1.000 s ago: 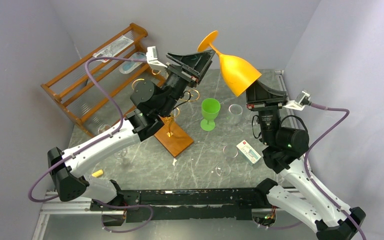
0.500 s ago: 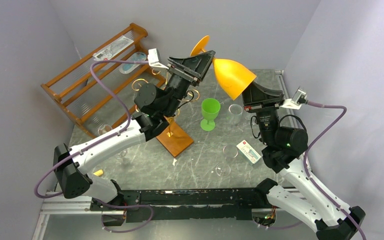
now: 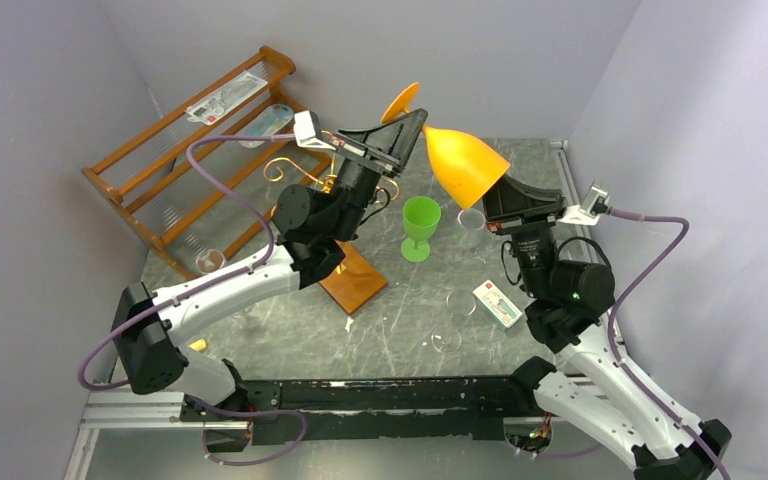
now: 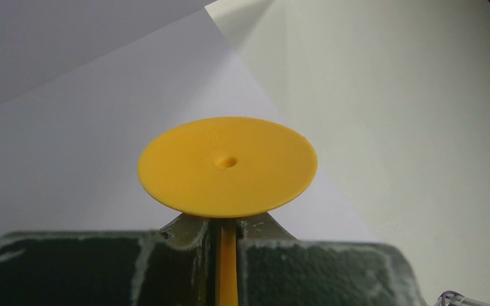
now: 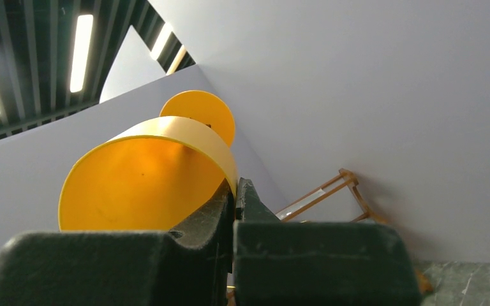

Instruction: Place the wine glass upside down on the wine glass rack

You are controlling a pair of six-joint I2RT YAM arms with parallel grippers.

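left gripper [image 3: 415,122] and right gripper [image 3: 507,180] both up high, jaws clamped.

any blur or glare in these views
Left wrist: the foot of the orange plastic wine glass is sharp, the dark fingers below it soft. Right wrist: the ceiling strip lights blow out to white. Top external: even light, soft shadows.

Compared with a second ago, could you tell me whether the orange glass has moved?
Yes. The orange glass has shifted down and slightly left in the top view, its bowl now closer to the green glass.
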